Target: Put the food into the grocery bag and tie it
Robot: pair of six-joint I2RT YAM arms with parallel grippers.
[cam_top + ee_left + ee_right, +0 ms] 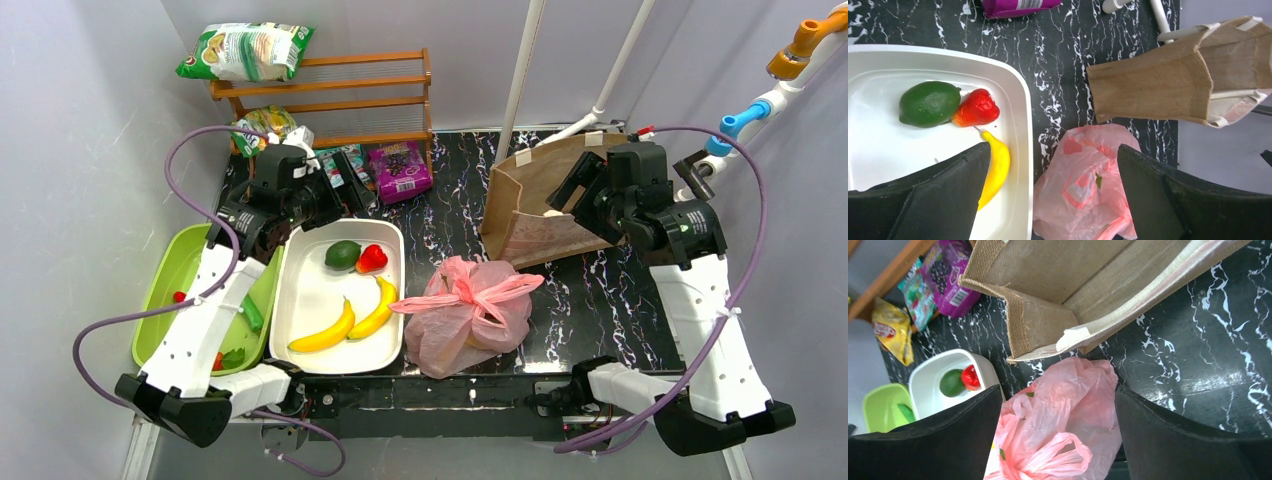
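The pink grocery bag [468, 318] is lying on the bench [600, 290] just beside the white tray [300, 295], with its handles sitting knotted on top. Two bananas [325, 335] are resting in the tray. The left gripper [1053, 155] is hovering wide open and holding nothing. The right gripper [1058, 395] is hanging equally wide and empty, near the brown bag [545, 195].

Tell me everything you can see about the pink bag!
The pink bag is thin, crinkly, see-through plastic with reddish prints and little green leaves. Its loop handles are tied in a knot on top, so it looks closed and puffy. It sits on the black marbled table, with one side against the white tray. Nothing is gripping it.
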